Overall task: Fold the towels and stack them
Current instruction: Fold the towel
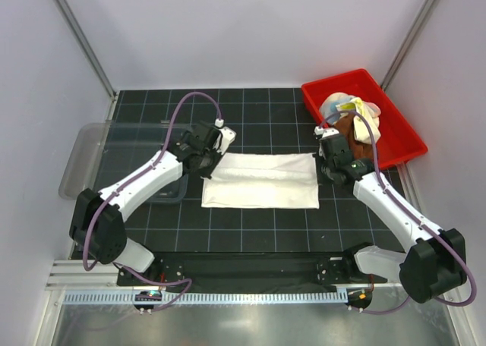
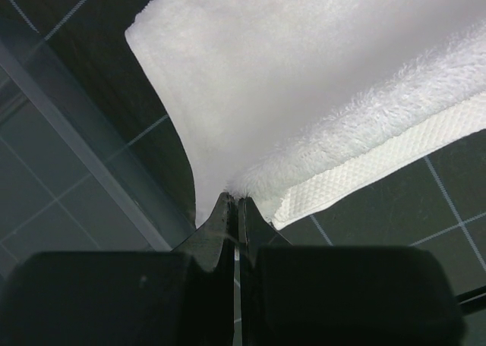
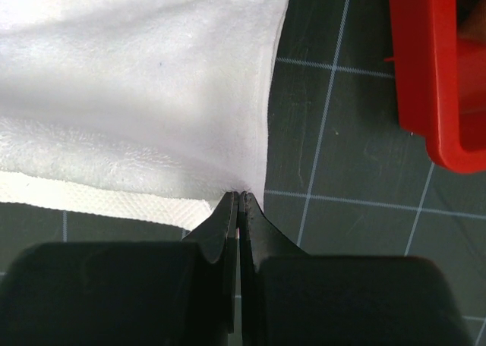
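At the centre of the top view, the cream-white towel (image 1: 260,180) is only partly folded over, its held edge raised above the tabletop (image 1: 250,232), both upper corners pinched: left end effector (image 1: 216,156) and right end effector (image 1: 321,157) are clenched on cloth. Carrying both corners level and together should keep the edges aligned.

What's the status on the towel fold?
Left gripper shut on cream towel far-left corner; right gripper shut on far-right corner. Towel's near part on mat, held edge in the air, mid-fold. Nothing in the way; other towels in red bin.
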Action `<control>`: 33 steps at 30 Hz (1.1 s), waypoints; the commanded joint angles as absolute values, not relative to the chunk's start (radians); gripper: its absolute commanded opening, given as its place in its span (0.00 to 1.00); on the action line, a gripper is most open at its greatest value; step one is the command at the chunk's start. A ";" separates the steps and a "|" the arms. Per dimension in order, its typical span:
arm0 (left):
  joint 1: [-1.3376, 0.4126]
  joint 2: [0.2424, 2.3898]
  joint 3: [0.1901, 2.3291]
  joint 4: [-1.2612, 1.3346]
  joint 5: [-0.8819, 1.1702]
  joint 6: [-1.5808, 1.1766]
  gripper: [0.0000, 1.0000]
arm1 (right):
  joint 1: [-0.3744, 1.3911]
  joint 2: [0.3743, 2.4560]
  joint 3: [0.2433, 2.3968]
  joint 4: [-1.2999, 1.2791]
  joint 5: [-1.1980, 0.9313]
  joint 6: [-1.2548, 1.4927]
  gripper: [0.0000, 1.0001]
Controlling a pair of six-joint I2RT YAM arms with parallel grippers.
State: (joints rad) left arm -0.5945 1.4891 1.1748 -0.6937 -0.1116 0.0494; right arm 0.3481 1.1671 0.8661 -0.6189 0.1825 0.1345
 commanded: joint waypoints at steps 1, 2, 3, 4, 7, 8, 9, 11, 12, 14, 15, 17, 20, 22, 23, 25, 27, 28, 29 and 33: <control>-0.597 1.448 1.164 -0.723 -0.118 0.029 0.00 | 0.351 1.147 0.913 -0.676 0.261 0.215 0.01; -0.598 1.445 1.154 -0.723 -0.118 0.025 0.00 | 0.353 1.144 0.913 -0.683 0.268 0.224 0.01; -0.601 1.443 1.149 -0.721 -0.115 0.025 0.00 | 0.353 1.135 0.913 -0.684 0.273 0.233 0.01; -0.606 1.443 1.146 -0.721 -0.115 0.020 0.00 | 0.353 1.134 0.910 -0.684 0.282 0.238 0.01; -0.614 1.447 1.134 -0.724 -0.110 0.009 0.00 | 0.356 1.127 0.908 -0.689 0.285 0.242 0.04; -0.617 1.450 1.134 -0.726 -0.110 0.009 0.00 | 0.356 1.127 0.910 -0.689 0.294 0.248 0.05; -0.618 1.451 1.128 -0.727 -0.112 0.006 0.00 | 0.356 1.127 0.910 -0.696 0.296 0.252 0.05; -0.621 1.457 1.123 -0.727 -0.129 0.006 0.00 | 0.356 1.131 0.914 -0.699 0.288 0.255 0.09; -0.623 1.459 1.120 -0.729 -0.130 0.005 0.00 | 0.356 1.132 0.917 -0.715 0.290 0.256 0.12; -0.624 1.459 1.123 -0.729 -0.130 0.005 0.00 | 0.356 1.129 0.930 -0.736 0.320 0.264 0.22; -0.629 1.460 1.123 -0.729 -0.129 0.006 0.00 | 0.356 1.127 0.933 -0.756 0.331 0.268 0.27; -0.635 1.463 1.124 -0.733 -0.130 0.006 0.00 | 0.356 1.117 0.951 -0.778 0.342 0.285 0.33; -0.649 1.477 1.120 -0.749 -0.133 -0.021 0.04 | 0.354 1.079 0.962 -0.775 0.330 0.324 0.36; -0.657 1.483 1.114 -0.758 -0.133 -0.032 0.18 | 0.356 1.063 0.956 -0.717 0.301 0.348 0.38; -0.660 1.482 1.114 -0.768 -0.140 -0.044 0.27 | 0.356 1.062 0.957 -0.700 0.289 0.363 0.39; -0.669 1.470 1.106 -0.773 -0.149 -0.052 0.33 | 0.356 1.091 0.965 -0.683 0.272 0.417 0.44; -0.673 1.445 1.112 -0.801 -0.178 -0.061 0.38 | 0.356 1.149 0.994 -0.702 0.273 0.463 0.47; -0.676 1.437 1.117 -0.811 -0.195 -0.067 0.40 | 0.356 1.173 1.005 -0.713 0.285 0.486 0.48; -0.676 1.430 1.126 -0.816 -0.210 -0.072 0.43 | 0.356 1.196 1.032 -0.725 0.285 0.500 0.48; -0.706 1.437 1.187 -0.809 -0.186 -0.164 0.43 | 0.354 1.273 1.016 -0.671 0.140 0.540 0.47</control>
